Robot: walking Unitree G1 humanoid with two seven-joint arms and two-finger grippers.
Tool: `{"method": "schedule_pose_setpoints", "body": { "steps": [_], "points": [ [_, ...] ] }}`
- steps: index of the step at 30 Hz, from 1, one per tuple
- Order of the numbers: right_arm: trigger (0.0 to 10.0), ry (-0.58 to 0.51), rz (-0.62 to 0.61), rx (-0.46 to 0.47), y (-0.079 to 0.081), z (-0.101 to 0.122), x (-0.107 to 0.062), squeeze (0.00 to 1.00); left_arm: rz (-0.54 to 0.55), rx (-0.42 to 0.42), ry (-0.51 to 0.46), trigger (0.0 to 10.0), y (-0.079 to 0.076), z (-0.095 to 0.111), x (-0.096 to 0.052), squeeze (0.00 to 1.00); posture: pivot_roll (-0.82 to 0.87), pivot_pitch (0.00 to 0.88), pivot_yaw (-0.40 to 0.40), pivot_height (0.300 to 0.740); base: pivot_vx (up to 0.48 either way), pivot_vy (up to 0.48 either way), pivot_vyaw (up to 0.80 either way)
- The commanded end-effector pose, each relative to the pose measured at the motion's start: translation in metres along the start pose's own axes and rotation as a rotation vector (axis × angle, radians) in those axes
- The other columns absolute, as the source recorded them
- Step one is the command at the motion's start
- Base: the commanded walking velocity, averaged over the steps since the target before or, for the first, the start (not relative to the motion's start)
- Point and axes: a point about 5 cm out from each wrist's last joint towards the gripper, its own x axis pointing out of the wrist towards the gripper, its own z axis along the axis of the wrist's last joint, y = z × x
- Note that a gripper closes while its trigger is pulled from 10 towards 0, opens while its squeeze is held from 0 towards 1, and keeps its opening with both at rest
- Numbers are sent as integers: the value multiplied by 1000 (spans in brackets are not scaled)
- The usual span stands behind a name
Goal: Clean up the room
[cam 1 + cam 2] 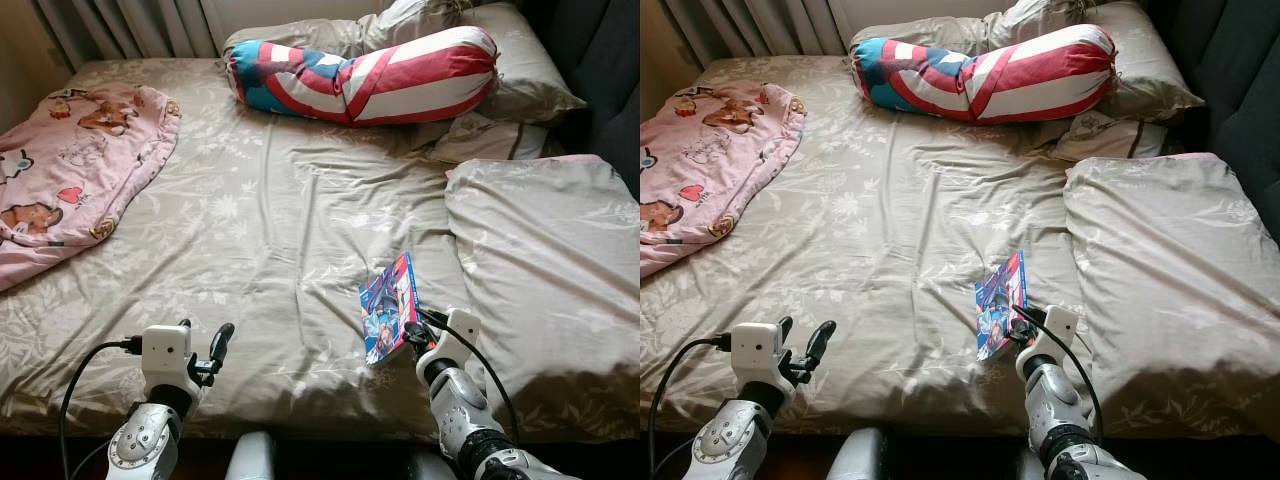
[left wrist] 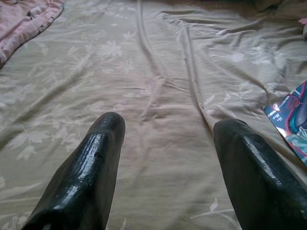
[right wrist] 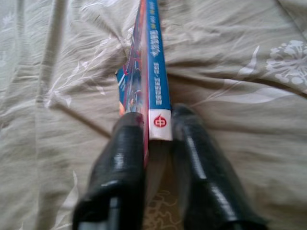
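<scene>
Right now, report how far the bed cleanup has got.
Done: nothing visibly put away yet. In hand: the right hand is shut on the book, gripping its spine end and holding it on edge over the sheet. The left hand is open and holds nothing. Left: the pink blanket lies crumpled, the pillows lie untidy.

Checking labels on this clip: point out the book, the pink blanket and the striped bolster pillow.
book (image 1: 388, 310), left eye view, on its colourful cover.
pink blanket (image 1: 70, 170), left eye view, on its printed middle.
striped bolster pillow (image 1: 985, 75), right eye view, on its red and white stripes.
</scene>
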Motion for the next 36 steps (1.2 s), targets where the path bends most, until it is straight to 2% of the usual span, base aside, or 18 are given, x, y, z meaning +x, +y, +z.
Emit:
{"method": "schedule_pose_setpoints", "body": {
  "steps": [1,7,8,10,16,19,25,26,28,32,35,36],
  "points": [
    [10000,2,-25,-3,-3,-3,-2,765,-3,15,21,10000,1,-2,-3,0,97,173,45,647,0,0,0],
    [10000,-36,-93,-21,-14,7,-2,741,-8,12,23,10000,1,-2,-3,0,95,173,45,647,0,0,0],
    [10000,-52,-132,-28,-20,11,-2,0,-10,10,22,10000,0,-2,-3,0,93,174,45,647,0,0,0],
    [10000,-74,-179,-20,-29,15,-4,0,-14,6,21,10000,-2,-2,-2,0,90,173,45,647,0,0,0],
    [10000,-95,-207,-15,-37,18,-6,0,-16,2,21,10000,-3,-2,-1,0,87,170,43,647,0,0,0],
    [10000,-82,-166,-61,-33,12,-7,0,-24,-8,31,10000,-4,-5,3,0,70,159,35,647,0,0,0],
    [10000,-42,-20,-186,-20,-11,-14,0,10,-40,91,10000,3,-21,13,0,43,129,20,647,0,0,0],
    [10000,-27,-10,-242,-20,-17,-17,0,14,-48,116,10000,4,-27,17,0,33,121,16,657,0,0,0],
    [10000,-15,-8,-244,-22,-22,-20,0,12,-54,136,10000,4,-31,20,0,29,118,15,667,0,0,0],
    [10000,49,-34,-258,-34,-36,-28,0,0,-62,217,10000,1,-49,27,0,6,80,2,692,0,0,0],
    [10000,106,-63,-279,-46,-45,-35,0,-12,-46,336,10000,-5,-72,28,0,4,48,-14,717,0,0,0],
    [10000,108,-63,-284,-47,-45,-36,0,-15,-40,348,10000,-5,-75,28,0,4,48,-14,722,0,0,0]
  ]
}}
